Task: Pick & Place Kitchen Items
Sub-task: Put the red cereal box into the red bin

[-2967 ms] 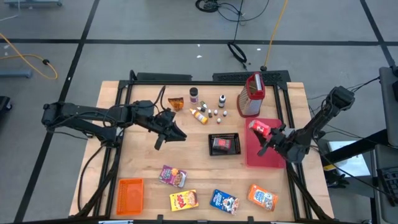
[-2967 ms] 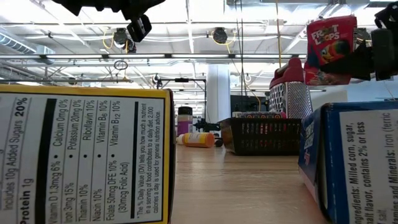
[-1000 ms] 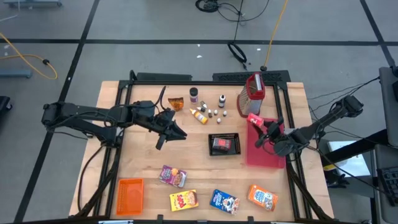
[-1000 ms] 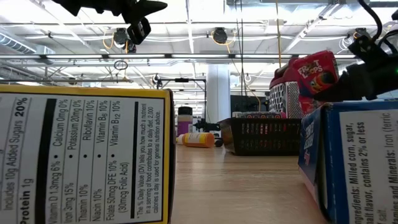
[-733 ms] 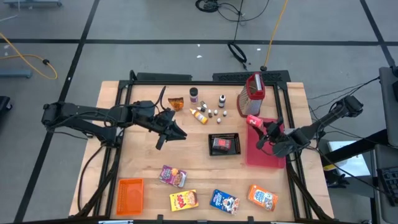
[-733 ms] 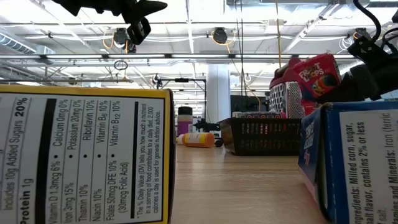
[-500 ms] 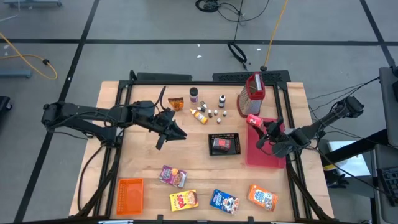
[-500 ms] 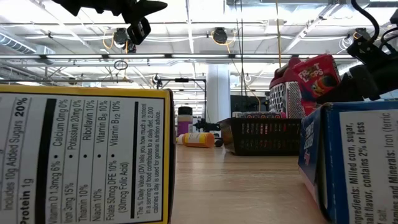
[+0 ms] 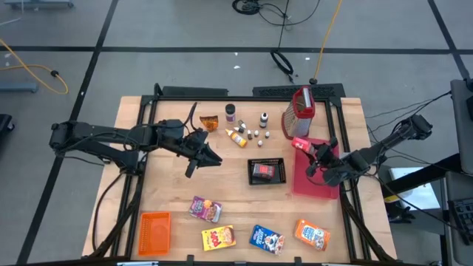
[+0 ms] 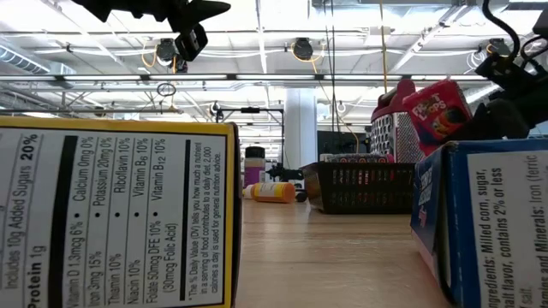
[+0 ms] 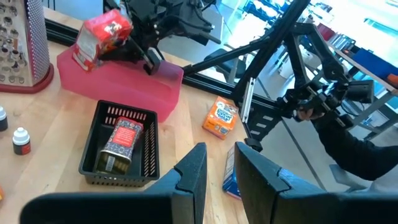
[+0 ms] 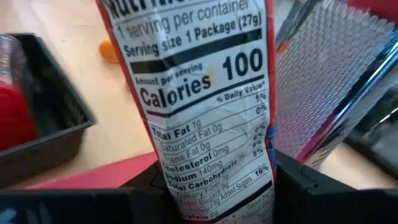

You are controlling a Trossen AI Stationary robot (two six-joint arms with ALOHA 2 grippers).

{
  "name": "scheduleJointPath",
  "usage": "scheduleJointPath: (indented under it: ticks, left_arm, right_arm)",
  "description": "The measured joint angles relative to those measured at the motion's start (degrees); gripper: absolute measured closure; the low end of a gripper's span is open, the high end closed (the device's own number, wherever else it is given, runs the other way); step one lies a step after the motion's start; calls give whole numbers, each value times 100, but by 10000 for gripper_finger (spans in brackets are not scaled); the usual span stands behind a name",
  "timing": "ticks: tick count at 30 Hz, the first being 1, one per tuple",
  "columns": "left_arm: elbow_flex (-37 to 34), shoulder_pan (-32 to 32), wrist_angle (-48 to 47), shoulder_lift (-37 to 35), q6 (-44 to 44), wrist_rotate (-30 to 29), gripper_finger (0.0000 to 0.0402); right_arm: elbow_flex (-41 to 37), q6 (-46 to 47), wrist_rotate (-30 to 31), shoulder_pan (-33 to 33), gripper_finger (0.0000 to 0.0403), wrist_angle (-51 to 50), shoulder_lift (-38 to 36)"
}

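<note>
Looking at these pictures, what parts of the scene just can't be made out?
- Tiny bottles, high view: too small to read or count.
- Red cereal pack, right wrist view: top and bottom cut off by the edges and the right end effector.
- Table, low view: mostly blocked by the yellow box and the blue box.

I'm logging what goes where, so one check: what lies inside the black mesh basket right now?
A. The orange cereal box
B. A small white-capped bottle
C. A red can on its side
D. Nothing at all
C: the left wrist view shows a red can lying on its side inside the black mesh basket, and the high view shows the same red item in the basket.
</note>
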Motion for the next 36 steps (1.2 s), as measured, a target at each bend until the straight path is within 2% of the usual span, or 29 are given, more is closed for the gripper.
scheduleJointPath:
  ticks: [4,7,13,24,36]
  left_arm:
    - [0,0,0,0,0,2,320]
    - [0,-1,-2,0,1,0,320]
    - [0,-2,-2,0,48,0,320]
    - [0,0,-4,0,72,0,320]
    - [0,0,-6,0,94,0,320]
  right_arm:
    - [215,38,95,2,257,-250,-8]
    - [239,520,47,2,255,-673,-4]
    - [247,1462,-552,2,258,-1150,2]
    - [202,1519,-602,-21,218,-1118,-2]
    - [182,1417,-607,-570,153,-1102,-2]
